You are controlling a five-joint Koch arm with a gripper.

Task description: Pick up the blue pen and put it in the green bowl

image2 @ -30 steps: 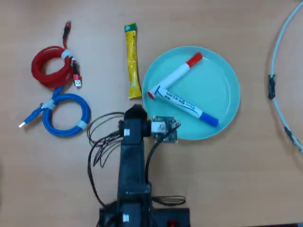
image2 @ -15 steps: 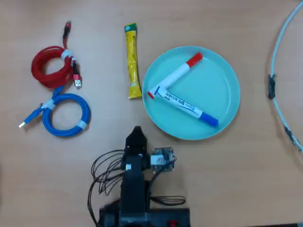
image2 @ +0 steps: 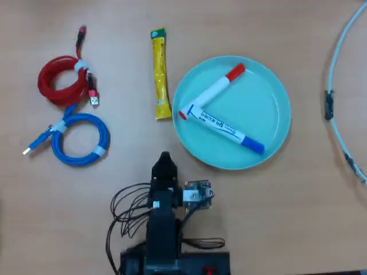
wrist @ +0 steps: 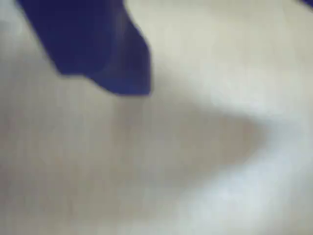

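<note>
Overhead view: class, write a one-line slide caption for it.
Blue pen and red-capped marker lie in the green bowl; the gripper sits apart, beside coiled cables.

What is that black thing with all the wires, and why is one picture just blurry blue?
The black thing is a small robot arm, seen from a camera looking straight down at a wooden table. At its tip is the gripper, whose jaws grab things; it holds nothing now, and it is open. The blurry picture comes from a camera on the arm's wrist, too close to show anything clearly. On the table sits a green bowl with the blue pen and a red-capped pen inside. Beside it lie a yellow sachet, a red cable and a blue cable.
</note>
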